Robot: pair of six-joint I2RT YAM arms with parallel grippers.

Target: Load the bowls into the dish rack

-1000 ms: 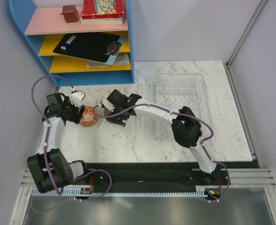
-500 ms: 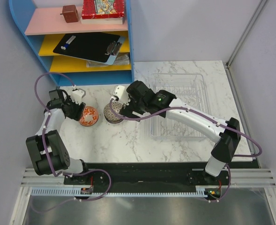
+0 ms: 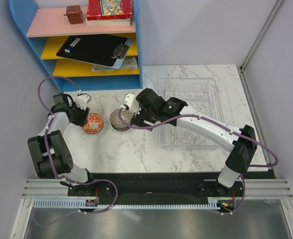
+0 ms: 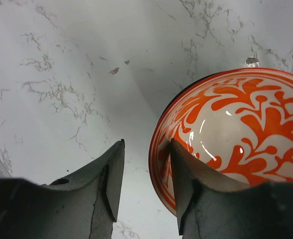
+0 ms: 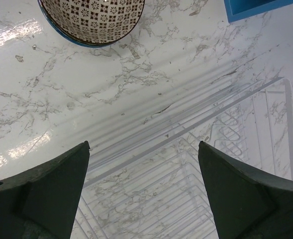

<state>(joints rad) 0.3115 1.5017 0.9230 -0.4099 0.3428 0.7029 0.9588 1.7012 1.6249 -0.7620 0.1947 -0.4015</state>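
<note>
Watching left gripper [image 4: 146, 184]: jaws half-narrowed astride rim of orange bowl [image 4: 236, 129], well left of dish rack [image 3: 206, 94], not pinching yet. I fear glazed rim slipping, bowl tipping. My right gripper [image 5: 144, 194] wide, empty; could clip mesh bowl [image 5: 91, 17] just left of rack.

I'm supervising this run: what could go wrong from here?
1. The left gripper straddles only the rim of the orange-and-white floral ceramic bowl; a pinch there may slip or tip it.
2. The open right gripper hangs beside the brown patterned bowl; the two could collide.
</note>
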